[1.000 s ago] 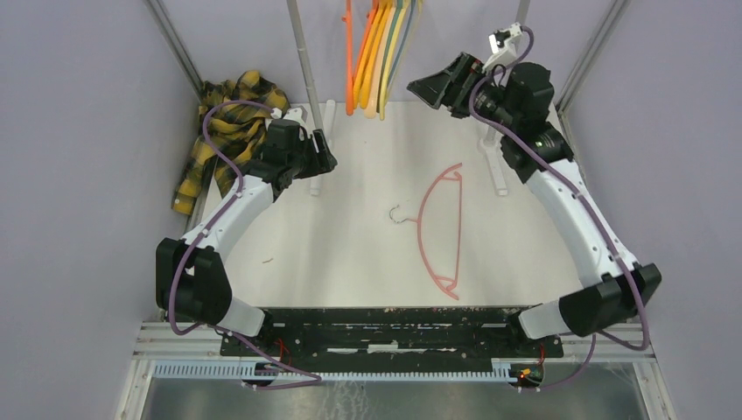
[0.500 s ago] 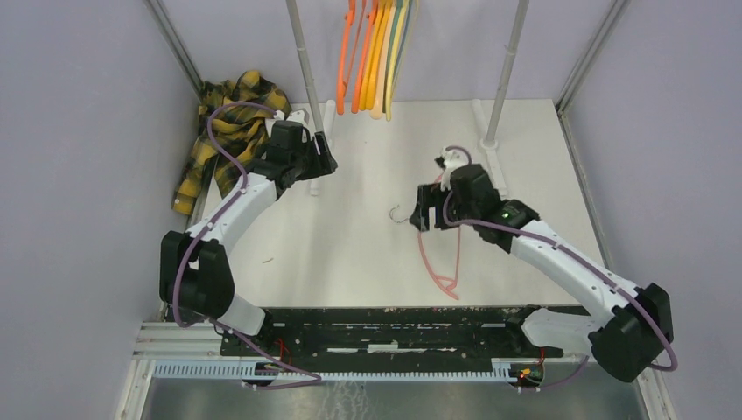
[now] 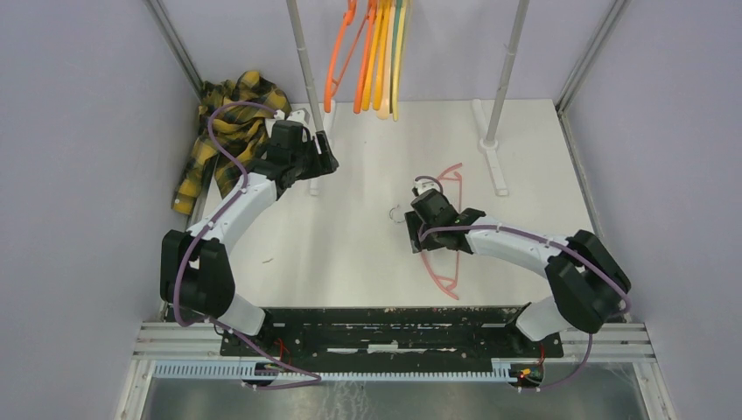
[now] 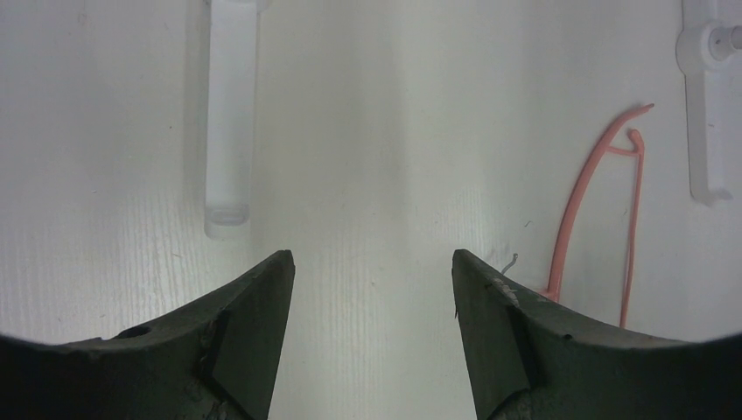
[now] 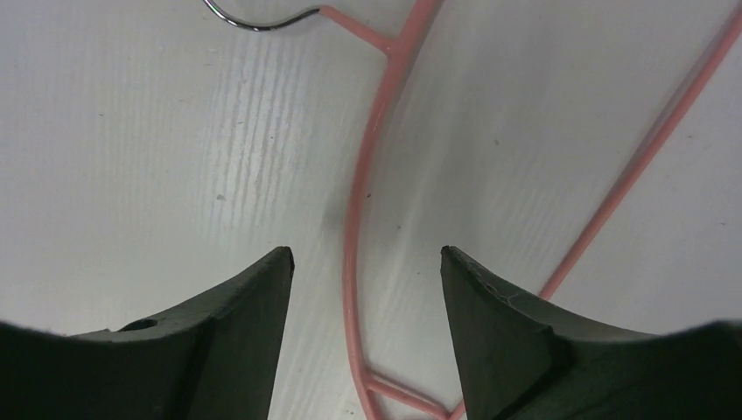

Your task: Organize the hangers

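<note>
Your right fingers (image 5: 236,332) stand spread astride the pink hanger (image 5: 354,210) lying flat on the worktop (image 5: 131,131), placed to pinch its shoulder; your left fingers (image 4: 249,328) hang spread, empty, well aside.

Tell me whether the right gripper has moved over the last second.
Yes. The right gripper has swung from high beside the right pole down toward the near edge, and now hangs open over the pink hanger.

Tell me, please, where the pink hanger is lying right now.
In the top view the pink hanger lies flat on the table, right of centre, nearer than the right pole, its curved shoulder between the right gripper's open fingers.
</note>
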